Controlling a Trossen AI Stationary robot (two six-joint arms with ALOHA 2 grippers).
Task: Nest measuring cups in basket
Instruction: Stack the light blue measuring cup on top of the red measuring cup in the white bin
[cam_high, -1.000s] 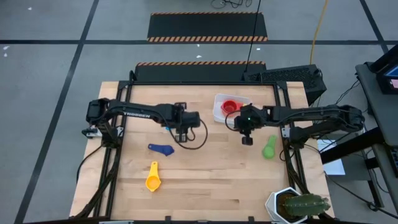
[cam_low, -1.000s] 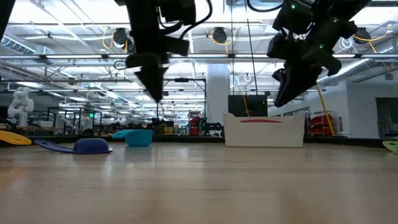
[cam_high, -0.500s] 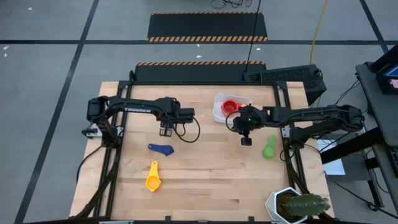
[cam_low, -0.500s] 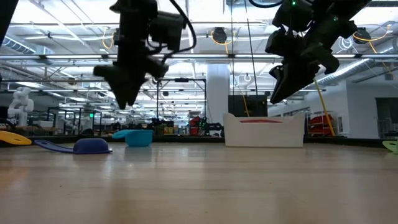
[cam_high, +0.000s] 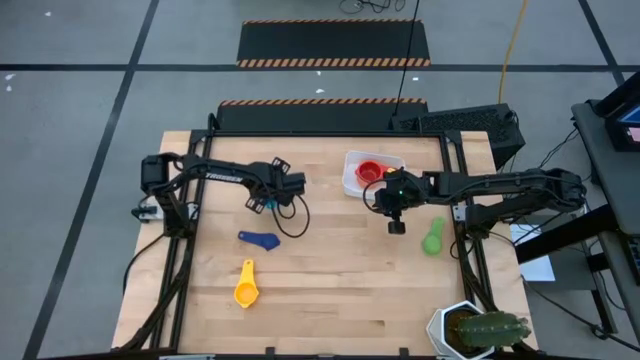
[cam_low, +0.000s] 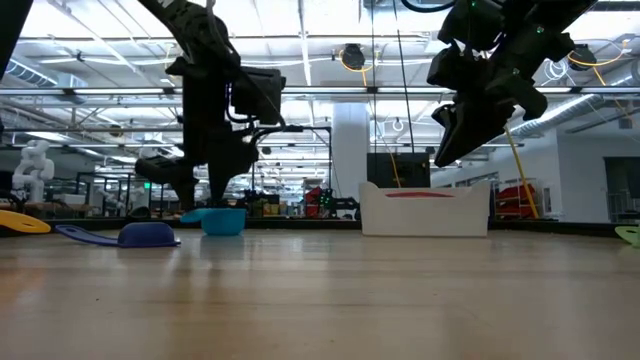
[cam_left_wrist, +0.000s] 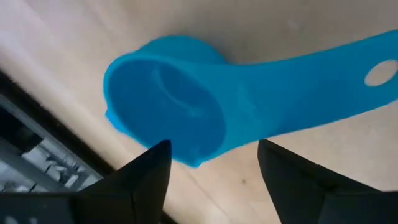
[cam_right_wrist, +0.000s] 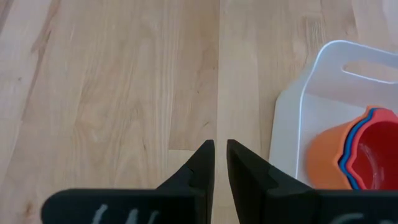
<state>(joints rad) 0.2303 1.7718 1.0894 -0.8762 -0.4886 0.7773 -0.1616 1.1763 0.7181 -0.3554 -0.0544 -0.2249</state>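
Swinging back across the table since the earlier frame, left gripper (cam_left_wrist: 208, 163), jaws apart, straddling the light blue cup (cam_left_wrist: 186, 112). Reaching to grasp; calling next for closing, then carrying to the basket (cam_high: 352, 170). Hovering nearby, right gripper (cam_right_wrist: 220, 163), jaws nearly together.

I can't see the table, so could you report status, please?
Left hand open over light blue cup. Right hand shut, empty, beside basket. Nothing blocking.
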